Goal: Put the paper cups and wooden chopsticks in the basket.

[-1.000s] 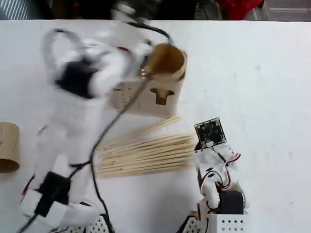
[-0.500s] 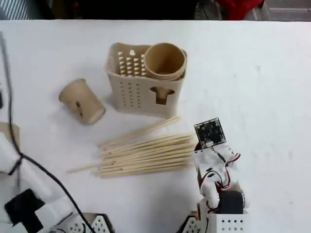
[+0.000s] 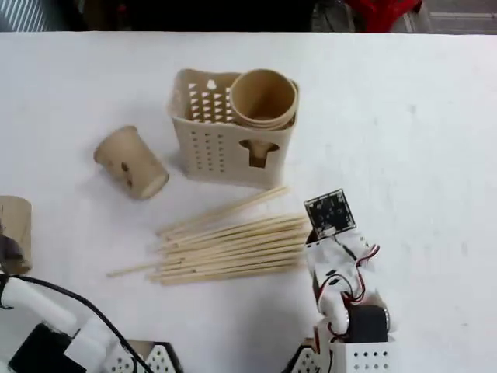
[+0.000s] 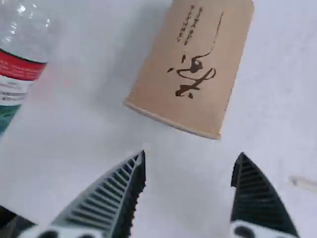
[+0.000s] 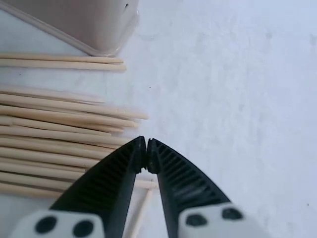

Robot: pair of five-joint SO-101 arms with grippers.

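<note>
Logged a beige perforated plastic basket (image 3: 225, 151) standing upright at far centre of the white bench (image 3: 404, 116). Spotted a stack of brown paper cups (image 3: 264, 97) upright inside the basket's right end, with its rim above the basket wall. Found a single brown paper cup (image 3: 130, 162) lying on its side just left of the basket, not touching it. Found another brown paper cup (image 3: 14, 233) on its side at the left edge of the bench, nearer than that one and well apart from the basket.

Noted pale wooden chopsticks (image 3: 233, 249) lying loose in a rough bundle on the bench, near side of the basket, running left to right. Saw two sticks side by side slanting up toward the basket's near right corner.

Saw the left arm's fingers (image 4: 124, 193) spread wide with nothing between them, pointed at the cup at the left edge, just short of it. Caught a clear plastic bottle with a red label (image 4: 20, 54) off to one side of that cup.

Saw the right arm's fingers (image 5: 114, 178) pressed together and empty, tips over the right ends of the chopsticks. Could not tell whether they touched the sticks. Placed the right arm (image 3: 342, 287) near centre-right, just right of the bundle.
</note>
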